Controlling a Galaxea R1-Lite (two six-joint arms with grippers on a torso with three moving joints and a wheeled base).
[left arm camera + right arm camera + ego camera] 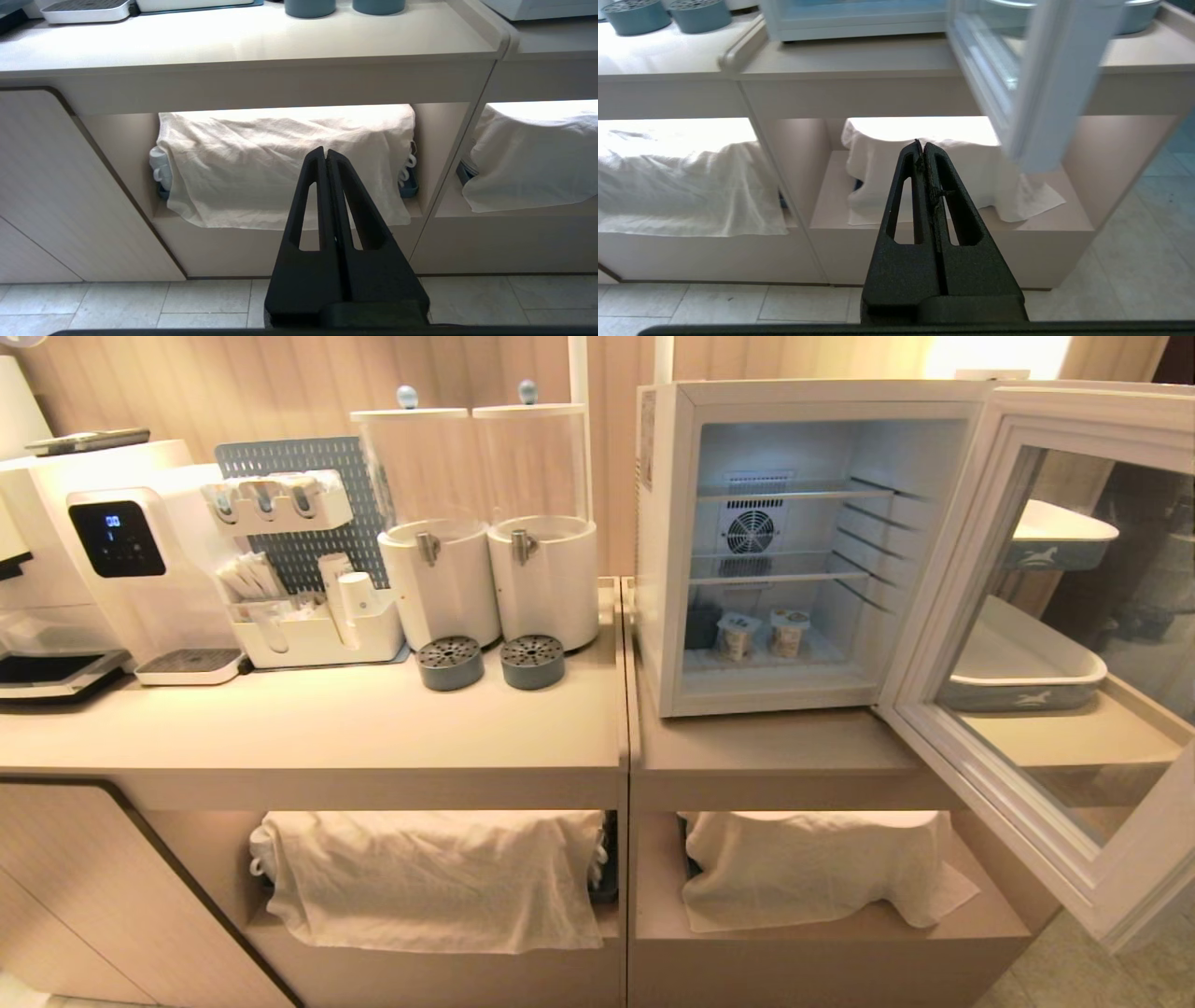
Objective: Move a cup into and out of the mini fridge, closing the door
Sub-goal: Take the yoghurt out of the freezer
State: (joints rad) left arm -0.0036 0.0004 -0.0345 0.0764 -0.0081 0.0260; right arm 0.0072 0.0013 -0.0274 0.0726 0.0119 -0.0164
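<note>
Both claws, left gripper [325,151] and right gripper [923,144], pinched fully closed, empty, low before the cabinet shelves. Mini fridge [667,551] on countertop [373,728], door [1046,644] swung wide open; two cups [761,633] on its floor.

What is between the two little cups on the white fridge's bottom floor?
Nothing: the head view shows a bare gap between the left cup and right cup in the white mini fridge.
</note>
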